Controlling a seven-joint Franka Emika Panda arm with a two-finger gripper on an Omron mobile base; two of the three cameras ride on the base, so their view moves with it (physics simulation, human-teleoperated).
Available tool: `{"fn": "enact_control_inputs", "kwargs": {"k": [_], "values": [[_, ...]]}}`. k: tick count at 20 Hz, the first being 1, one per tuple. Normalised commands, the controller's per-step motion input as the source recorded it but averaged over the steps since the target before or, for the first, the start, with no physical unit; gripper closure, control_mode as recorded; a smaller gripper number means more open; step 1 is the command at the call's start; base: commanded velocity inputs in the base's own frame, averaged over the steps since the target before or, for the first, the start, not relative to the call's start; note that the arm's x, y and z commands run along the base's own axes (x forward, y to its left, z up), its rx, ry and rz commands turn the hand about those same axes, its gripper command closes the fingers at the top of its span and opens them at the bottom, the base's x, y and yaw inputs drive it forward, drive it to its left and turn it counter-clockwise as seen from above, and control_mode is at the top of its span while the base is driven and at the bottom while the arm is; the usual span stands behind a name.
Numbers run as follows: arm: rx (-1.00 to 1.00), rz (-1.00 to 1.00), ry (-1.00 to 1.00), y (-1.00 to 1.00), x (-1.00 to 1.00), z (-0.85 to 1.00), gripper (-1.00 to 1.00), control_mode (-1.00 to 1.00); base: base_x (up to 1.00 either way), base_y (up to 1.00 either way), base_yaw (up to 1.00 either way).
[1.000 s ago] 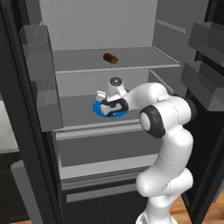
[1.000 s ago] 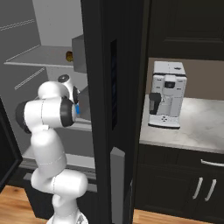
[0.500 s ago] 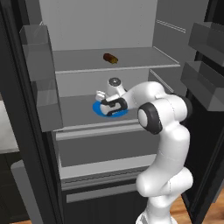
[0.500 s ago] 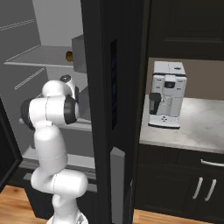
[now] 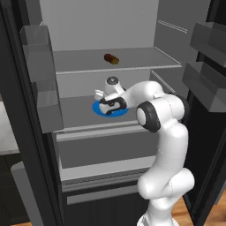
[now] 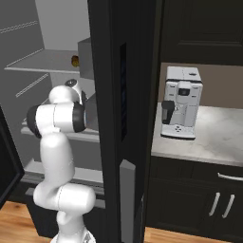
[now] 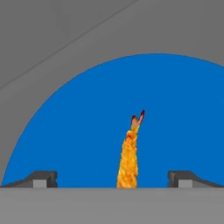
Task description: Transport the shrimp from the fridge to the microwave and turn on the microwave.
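Note:
The fridge [image 5: 79,66] stands open. On its middle shelf lies a round blue plate [image 5: 96,108] with the shrimp on it. In the hand view the shrimp [image 7: 128,160] is a thin yellow-orange piece on the plate [image 7: 83,131], standing between the two dark fingertips [image 7: 41,178]. My gripper [image 7: 112,179] hangs just above the plate [image 5: 110,107], open, with a wide gap on each side of the shrimp and no contact with it. The microwave is out of view.
A dark brown-red oblong food item [image 5: 111,58] lies on the shelf above. Translucent door bins [image 5: 37,44] flank the opening on both sides. The dark fridge door [image 6: 123,95] stands to the arm's right. Beyond it a coffee machine [image 6: 180,109] sits on a grey counter [image 6: 213,142].
The hand has eased a little further in over the blue plate. The jaws have stayed open and the plate has shifted slightly back with the shrimp on it.

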Motion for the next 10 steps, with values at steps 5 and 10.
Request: {"fn": "enact_control_inputs", "kwargs": {"k": [5, 10], "values": [[0.00, -0.03, 0.04, 0.04, 0.08, -0.51, -1.00, -1.00, 0.00, 0.00, 0.00], [0.00, -0.02, 0.05, 0.00, 0.01, -0.56, -1.00, -1.00, 0.00, 0.00, 0.00]]}}
